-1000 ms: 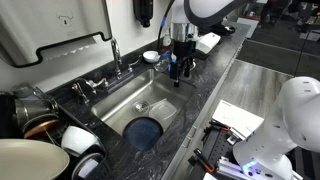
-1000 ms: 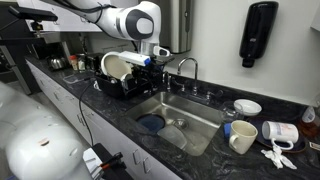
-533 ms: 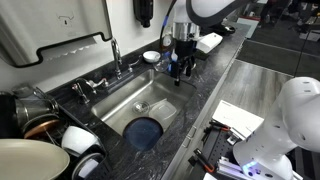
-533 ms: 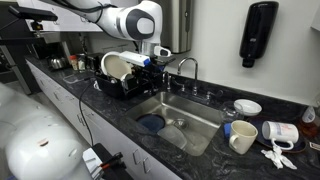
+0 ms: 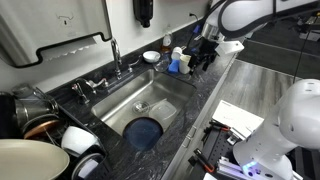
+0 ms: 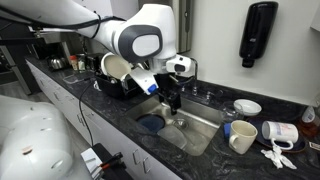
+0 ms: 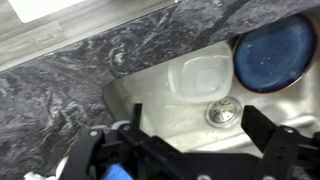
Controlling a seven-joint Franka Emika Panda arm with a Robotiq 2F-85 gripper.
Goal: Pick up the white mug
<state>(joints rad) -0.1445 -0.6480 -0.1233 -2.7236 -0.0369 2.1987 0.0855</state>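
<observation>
Nothing grasped yet — the gripper [image 7: 185,150] hangs over the sink [image 7: 158,95], jaws spread and empty. The white mug [image 6: 243,138] stands untouched, well apart.

Bright, even room light falls from overhead. The steel sink [image 5: 118,102] throws pale glare, and the dark counter [image 6: 118,106] has a soft sheen. Both exterior views are coarse. The wrist view is fairly clear, its gripper [image 7: 185,158] a dark, unfocused shape.

The glossy white mug [image 6: 243,138] stands upright, mouth up, on the dark counter [image 6: 228,166] just beside the sink [image 6: 197,122].
</observation>
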